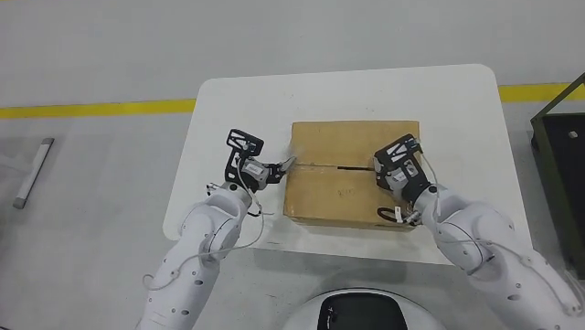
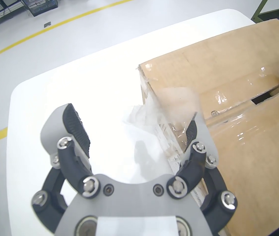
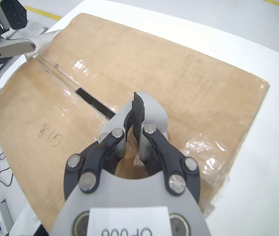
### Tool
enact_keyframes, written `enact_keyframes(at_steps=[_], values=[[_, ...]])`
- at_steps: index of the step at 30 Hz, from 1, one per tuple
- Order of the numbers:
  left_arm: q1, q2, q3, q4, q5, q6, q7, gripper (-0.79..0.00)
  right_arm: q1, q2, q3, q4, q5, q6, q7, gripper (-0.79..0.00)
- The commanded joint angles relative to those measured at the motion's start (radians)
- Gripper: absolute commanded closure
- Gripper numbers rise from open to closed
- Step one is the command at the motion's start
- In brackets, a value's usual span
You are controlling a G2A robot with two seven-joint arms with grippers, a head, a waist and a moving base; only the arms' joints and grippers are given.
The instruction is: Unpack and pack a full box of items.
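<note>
Cardboard box (image 1: pixel 347 147) sits mid-desk (image 1: pixel 238 111) with both top flaps down. The task looks barely started, at the opening stage.

Clear tape (image 2: pixel 176 101) runs along the centre seam. A dark slot (image 3: pixel 92 100) already gapes partway along it, so the seal is broken there. The rest of the seam looks taped, glossy film on both sides.

At the box's left end a loose strip of that tape lifts off the edge. It rises beside one finger (image 2: pixel 191 131) of the left gripper (image 2: pixel 132 116), and I cannot tell whether it sticks to the pad. The left fingers are spread wide and clamp nothing, with the gripper just off the box's end face, above the desk.

The right gripper (image 3: pixel 137 99) is over the box top near the seam, at the slot's near end. Its fingers are pressed together, pad to pad, with nothing visible between them.

Done so far, by my read: seam partly slit, tape end peeled up. Left to do is nearly everything — finish freeing the tape, fold the flaps back, take the items out, then put them back and close up. The contents are hidden, so the count is unknown.
</note>
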Motion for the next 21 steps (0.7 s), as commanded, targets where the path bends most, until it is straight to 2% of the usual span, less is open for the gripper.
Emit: enact_keyframes(at_steps=[1, 4, 11, 21], values=[[-0.011, -0.004, 0.009, 0.005, 0.005, -0.002, 0.003, -0.785, -0.004, -0.003, 0.002, 0.001, 0.025, 0.013, -0.007, 0.0], [-0.023, -0.008, 0.018, 0.011, 0.016, -0.004, 0.005, -0.785, -0.012, -0.006, 0.029, -0.005, 0.092, 0.041, -0.027, 0.0], [-0.051, -0.02, 0.043, 0.012, 0.029, -0.012, 0.009, -0.785, -0.03, -0.004, 0.109, -0.05, 0.143, 0.067, -0.032, 0.0], [-0.108, -0.043, 0.097, 0.014, 0.033, -0.023, 0.01, -0.785, -0.07, 0.002, 0.22, -0.101, 0.168, 0.087, -0.035, 0.0]])
